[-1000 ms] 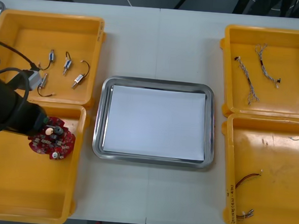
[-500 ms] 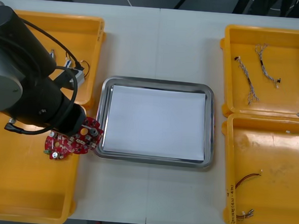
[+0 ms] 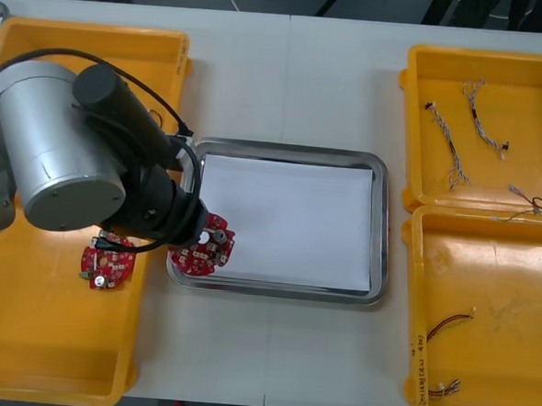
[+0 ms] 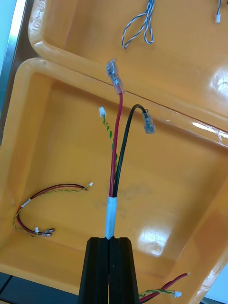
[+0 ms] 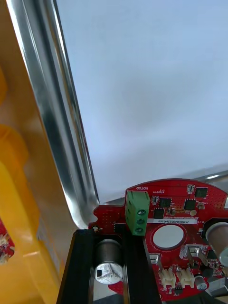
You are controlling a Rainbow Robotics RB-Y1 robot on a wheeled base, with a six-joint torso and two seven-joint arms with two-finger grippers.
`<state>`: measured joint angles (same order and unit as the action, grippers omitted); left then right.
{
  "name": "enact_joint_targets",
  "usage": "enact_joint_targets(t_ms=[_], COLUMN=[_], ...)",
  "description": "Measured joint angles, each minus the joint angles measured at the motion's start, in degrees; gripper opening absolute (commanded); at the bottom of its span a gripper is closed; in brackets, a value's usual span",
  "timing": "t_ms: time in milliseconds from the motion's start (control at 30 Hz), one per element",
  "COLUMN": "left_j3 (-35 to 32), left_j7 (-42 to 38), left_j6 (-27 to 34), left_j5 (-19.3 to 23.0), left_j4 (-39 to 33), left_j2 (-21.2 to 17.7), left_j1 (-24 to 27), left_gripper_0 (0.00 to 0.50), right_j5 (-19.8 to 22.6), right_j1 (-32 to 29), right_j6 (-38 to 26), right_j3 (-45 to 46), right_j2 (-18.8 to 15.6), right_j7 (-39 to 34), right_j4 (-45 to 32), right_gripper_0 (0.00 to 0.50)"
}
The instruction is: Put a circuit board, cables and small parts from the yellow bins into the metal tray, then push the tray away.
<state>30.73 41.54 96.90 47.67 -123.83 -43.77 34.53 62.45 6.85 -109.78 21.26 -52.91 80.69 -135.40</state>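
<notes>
The left gripper (image 5: 108, 235) was clamped on a circuit board (image 3: 206, 246), with its fingers (image 5: 78, 266) on either side of a grey cylinder on the board. The board hung over the rim of the metal tray (image 3: 380, 228) at the tray's 8 o'clock corner. From there toward 3 o'clock the white floor lay open. A second board (image 3: 104, 262) lay in the near left bin (image 3: 50, 355), partly hidden under the arm. The right gripper (image 4: 110, 242) was pinched together on a red and black cable (image 4: 116, 156) over the near right bin (image 4: 190, 190), and the cable's lower end showed beside its fingers.
</notes>
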Motion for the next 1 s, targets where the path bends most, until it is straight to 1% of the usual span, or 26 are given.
enact_joint_targets(t_ms=[200, 400, 500, 767, 1000], left_j3=[3.5, 7.1, 8.1, 8.2, 9.7], left_j7=[0.0, 0.0, 0.0, 0.0, 0.0], left_j6=[-3.6, -7.0, -8.2, -10.2, -11.1], left_j5=[-3.1, -6.7, -7.2, -7.7, -9.8], left_j4=[4.1, 6.7, 8.1, 10.4, 10.9], left_j2=[1.4, 1.8, 2.0, 3.3, 3.5], left_j1=[0.5, 0.7, 0.7, 0.7, 0.7], left_gripper_0=[0.002, 0.001, 0.002, 0.001, 0.001], right_j5=[0.4, 1.0, 1.1, 1.1, 0.1], right_j1=[0.2, 0.2, 0.2, 0.2, 0.2], right_j6=[0.0, 0.0, 0.0, 0.0, 0.0], right_j3=[-0.2, -0.4, -0.8, -1.1, -1.2], right_j2=[0.0, 0.0, 0.0, 0.0, 0.0], right_j7=[1.8, 2.7, 2.7, 2.7, 2.7], right_j4=[-0.5, -1.3, -1.8, -2.5, -2.5], right_gripper_0=[0.000, 0.000, 0.000, 0.000, 0.000])
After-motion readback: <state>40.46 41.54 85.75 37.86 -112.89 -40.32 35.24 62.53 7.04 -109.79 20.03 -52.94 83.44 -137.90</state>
